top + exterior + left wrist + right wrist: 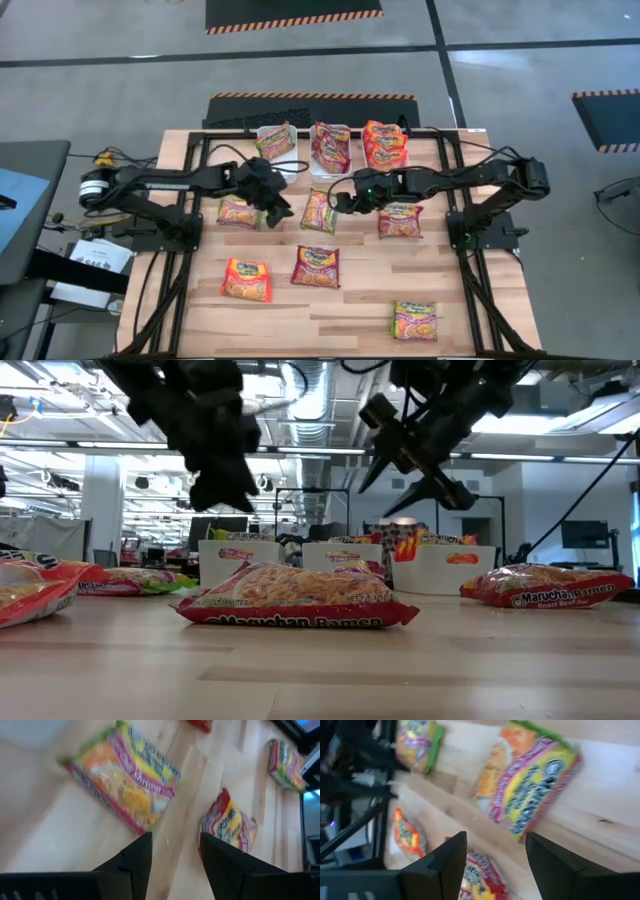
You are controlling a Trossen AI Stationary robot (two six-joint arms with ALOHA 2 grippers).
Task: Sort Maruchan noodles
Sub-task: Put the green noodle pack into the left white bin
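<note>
Several Maruchan noodle packets lie flat on the wooden table (350, 300). A green-and-pink-trimmed packet (319, 211) lies in the middle, between my two grippers. My left gripper (284, 211) hovers open just left of it, slanting down, with that packet (125, 780) ahead of its fingers. From the right my right gripper (336, 202) hangs open above the same packet (530, 785). Other packets lie at the left (238, 211), the right (400, 220), near left (247, 279), near middle (316, 267) and near right (415, 320). In the low view both grippers (215, 490) (392, 495) hang clear of the table.
Three white bins stand along the far edge: the left one (262, 131) holds a green-trimmed packet, the middle one (314, 168) maroon packets, the right one (408, 150) orange packets. Black frame rails (190, 200) run along the table's left and right sides.
</note>
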